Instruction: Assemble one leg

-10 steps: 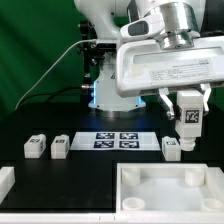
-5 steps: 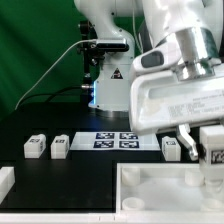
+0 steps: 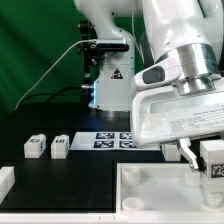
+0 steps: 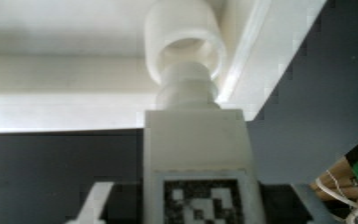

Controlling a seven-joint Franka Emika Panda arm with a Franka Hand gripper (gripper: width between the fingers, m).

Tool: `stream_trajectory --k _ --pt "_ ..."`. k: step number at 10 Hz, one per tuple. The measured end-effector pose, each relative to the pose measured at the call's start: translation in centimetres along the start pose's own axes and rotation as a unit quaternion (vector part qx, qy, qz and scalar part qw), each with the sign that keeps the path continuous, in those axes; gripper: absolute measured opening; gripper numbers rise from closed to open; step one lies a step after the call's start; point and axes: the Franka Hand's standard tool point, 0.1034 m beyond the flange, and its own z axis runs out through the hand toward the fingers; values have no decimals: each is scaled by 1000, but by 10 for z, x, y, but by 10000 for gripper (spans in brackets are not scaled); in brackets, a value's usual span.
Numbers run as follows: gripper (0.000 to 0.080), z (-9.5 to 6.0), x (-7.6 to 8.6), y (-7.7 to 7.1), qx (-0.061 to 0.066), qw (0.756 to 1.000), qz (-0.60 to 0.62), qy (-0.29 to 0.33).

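Pincer (image 3: 208,163) clamped on the leg (image 4: 197,145), leg between its fingers, above tray-shaped piece (image 3: 150,192)

At the exterior view's right, the gripper (image 3: 207,166) is clamped on a leg (image 3: 214,157) and holds it at the front-right socket of the white tray-shaped piece (image 3: 150,180). Two other legs (image 3: 36,147) (image 3: 60,147) lie side by side on the black table (image 3: 90,165) at the exterior view's left. Near them is the marker board (image 3: 112,140), partly hidden by the arm.

No legible text; only coded tag (image 4: 201,203) on leg (image 4: 197,140), marker board (image 3: 106,139).
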Motion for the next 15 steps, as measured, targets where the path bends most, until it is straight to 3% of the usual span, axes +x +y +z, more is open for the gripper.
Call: stream_trajectory --k 3,11,12,13,14,15 --pt "288 8 -11 2 -1 1000 2 -7" --pt "297 12 -14 2 -6 1000 7 -6" --pt "478 12 -14 2 -5 1000 7 -6" --pt "478 12 -14 2 -5 1000 7 -6" --pt "607 12 -14 2 -5 1000 7 -6" --pt "641 12 -14 2 -5 1000 7 -6"
